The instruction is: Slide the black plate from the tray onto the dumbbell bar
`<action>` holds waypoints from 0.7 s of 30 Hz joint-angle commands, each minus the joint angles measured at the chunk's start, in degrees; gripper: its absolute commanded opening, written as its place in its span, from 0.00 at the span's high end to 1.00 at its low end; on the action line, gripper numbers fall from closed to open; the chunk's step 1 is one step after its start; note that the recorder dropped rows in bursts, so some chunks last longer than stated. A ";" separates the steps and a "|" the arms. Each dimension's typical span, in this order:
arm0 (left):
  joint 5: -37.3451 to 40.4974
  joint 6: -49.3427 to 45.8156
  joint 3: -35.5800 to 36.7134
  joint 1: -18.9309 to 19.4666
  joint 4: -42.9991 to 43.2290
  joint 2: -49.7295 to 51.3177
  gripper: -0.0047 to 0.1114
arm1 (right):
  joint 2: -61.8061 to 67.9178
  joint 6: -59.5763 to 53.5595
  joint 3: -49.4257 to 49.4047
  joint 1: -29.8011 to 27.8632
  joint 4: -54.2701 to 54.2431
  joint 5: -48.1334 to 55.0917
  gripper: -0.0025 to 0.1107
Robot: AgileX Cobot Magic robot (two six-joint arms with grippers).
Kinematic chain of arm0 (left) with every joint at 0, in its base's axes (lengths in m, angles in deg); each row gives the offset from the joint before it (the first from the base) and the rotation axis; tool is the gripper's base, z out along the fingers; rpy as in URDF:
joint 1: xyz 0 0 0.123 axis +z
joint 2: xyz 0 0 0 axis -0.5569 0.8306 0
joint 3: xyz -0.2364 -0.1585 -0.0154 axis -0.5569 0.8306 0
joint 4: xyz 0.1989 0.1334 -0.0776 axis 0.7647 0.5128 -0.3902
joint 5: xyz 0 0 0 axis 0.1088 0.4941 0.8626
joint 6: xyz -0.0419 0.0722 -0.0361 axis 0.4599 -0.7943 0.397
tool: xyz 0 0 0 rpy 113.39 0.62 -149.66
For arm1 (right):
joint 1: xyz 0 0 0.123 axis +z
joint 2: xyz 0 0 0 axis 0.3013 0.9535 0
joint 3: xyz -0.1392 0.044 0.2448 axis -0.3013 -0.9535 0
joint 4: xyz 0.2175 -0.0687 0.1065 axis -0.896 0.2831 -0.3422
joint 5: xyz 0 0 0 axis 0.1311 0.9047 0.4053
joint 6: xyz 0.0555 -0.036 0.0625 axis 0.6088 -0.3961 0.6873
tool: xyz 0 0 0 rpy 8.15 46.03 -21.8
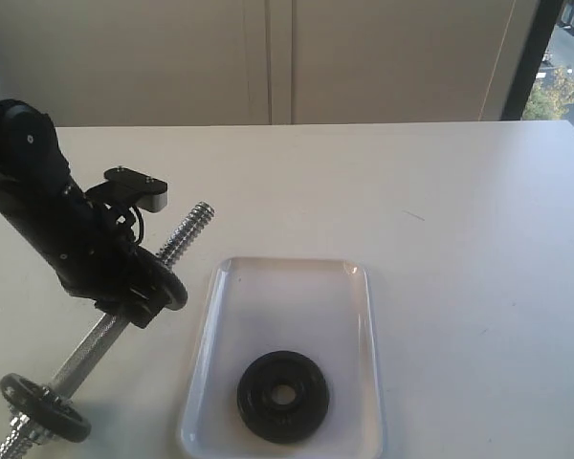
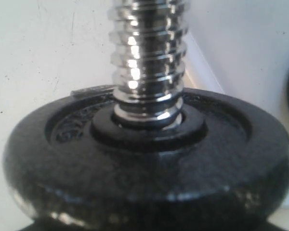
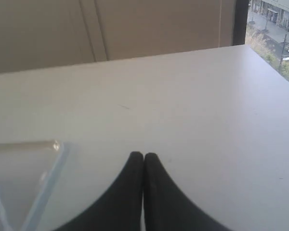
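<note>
The black plate [image 1: 165, 280] is threaded on the dumbbell bar [image 1: 186, 235], with the threaded end of the bar [image 2: 147, 57] sticking out past its centre hole. My left gripper [image 1: 153, 292] is shut on the bar's handle just behind the plate [image 2: 149, 163], which fills the left wrist view and hides the fingers. The white tray [image 1: 297, 282] lies just right of the bar. My right gripper [image 3: 144, 157] is shut with nothing in it, over bare table beside a tray corner [image 3: 45, 161]. It does not show in the exterior view.
A near-identical black disc [image 1: 283, 395] lies in the near end of the tray. Another black disc [image 1: 44, 407] sits on the bar's near end at the bottom left. The white table [image 1: 459, 220] stretches right toward a window.
</note>
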 commanded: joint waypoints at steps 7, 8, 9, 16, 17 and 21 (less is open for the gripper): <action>0.56 -2.07 1.08 -0.06 -2.50 -4.71 0.96 | -0.29 5.15 -0.24 -0.05 -8.47 -29.25 0.98; 0.17 -2.52 1.23 -0.06 -2.50 -4.71 0.96 | -0.29 5.55 -0.24 -0.05 -8.72 -33.11 0.98; -0.10 -2.86 1.50 -0.06 -2.80 -4.71 0.96 | -0.29 6.90 -0.24 -0.05 -8.88 -35.35 0.98; -0.45 -2.86 1.74 -0.06 -3.13 -4.71 0.96 | 9.23 11.11 7.12 -0.05 -7.05 -5.20 0.98; -0.45 -2.86 1.74 -0.06 -3.32 -4.71 0.96 | 17.30 0.54 11.58 0.82 -11.69 -2.56 0.98; -0.92 -2.86 1.74 -0.06 -3.64 -4.71 0.96 | 45.94 -33.60 29.41 6.75 -33.72 13.62 0.98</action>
